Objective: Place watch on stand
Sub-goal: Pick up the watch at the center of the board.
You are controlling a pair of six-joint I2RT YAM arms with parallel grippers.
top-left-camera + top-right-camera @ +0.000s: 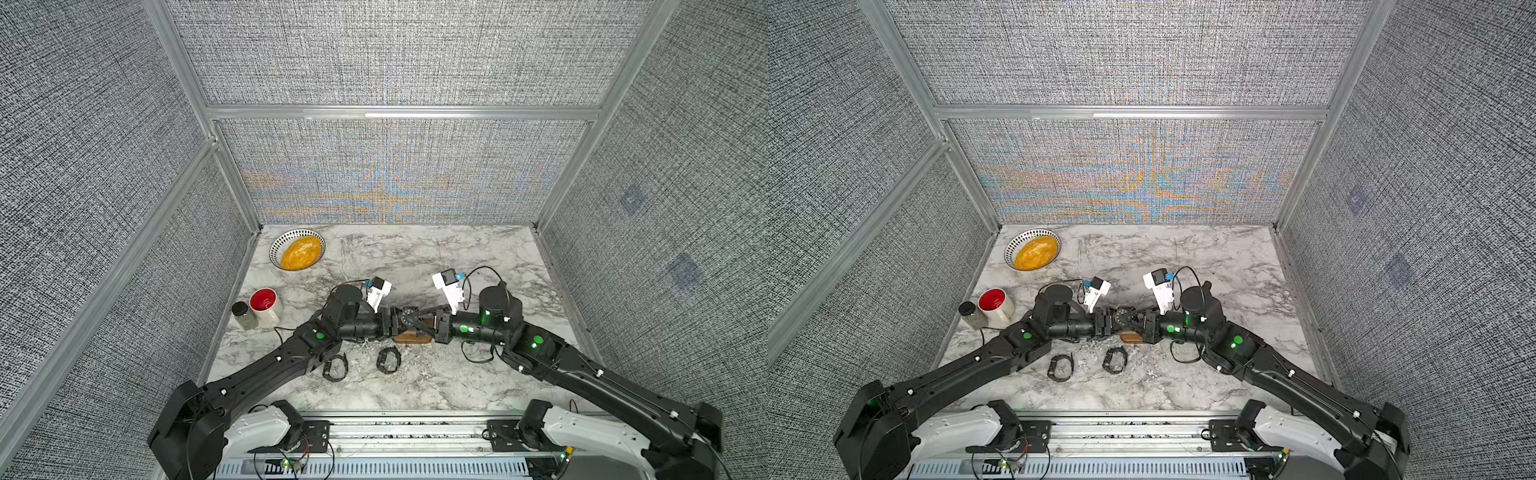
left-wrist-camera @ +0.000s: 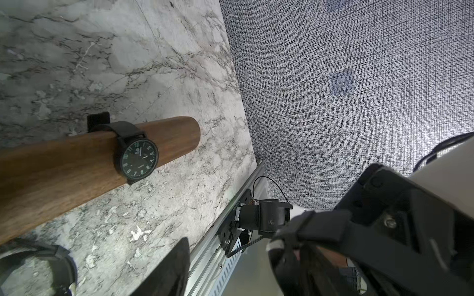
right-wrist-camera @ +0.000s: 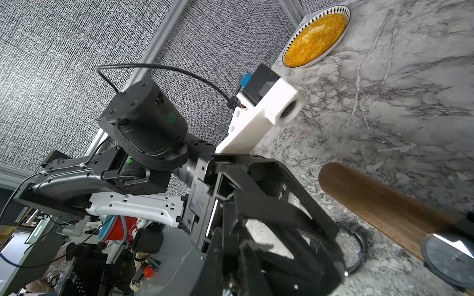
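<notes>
done: first watch [image 2: 136, 156] on stand [image 2: 64, 166], mid-tabletop near front edge | now: right gripper [image 1: 430, 321] clamped on second watch [image 1: 409, 318] above it, left gripper [image 1: 397, 322] jaws apart | todo: seat it, prob two loose watches [image 1: 388, 359] too

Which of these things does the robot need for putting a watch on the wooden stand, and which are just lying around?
For the job:
- stand
- watch on the stand
- lifted watch above it
- spare watches on the table, probably next

Just lying about:
- patterned bowl of yellow stuff
- mug, red inside
- jar with a black lid
</notes>
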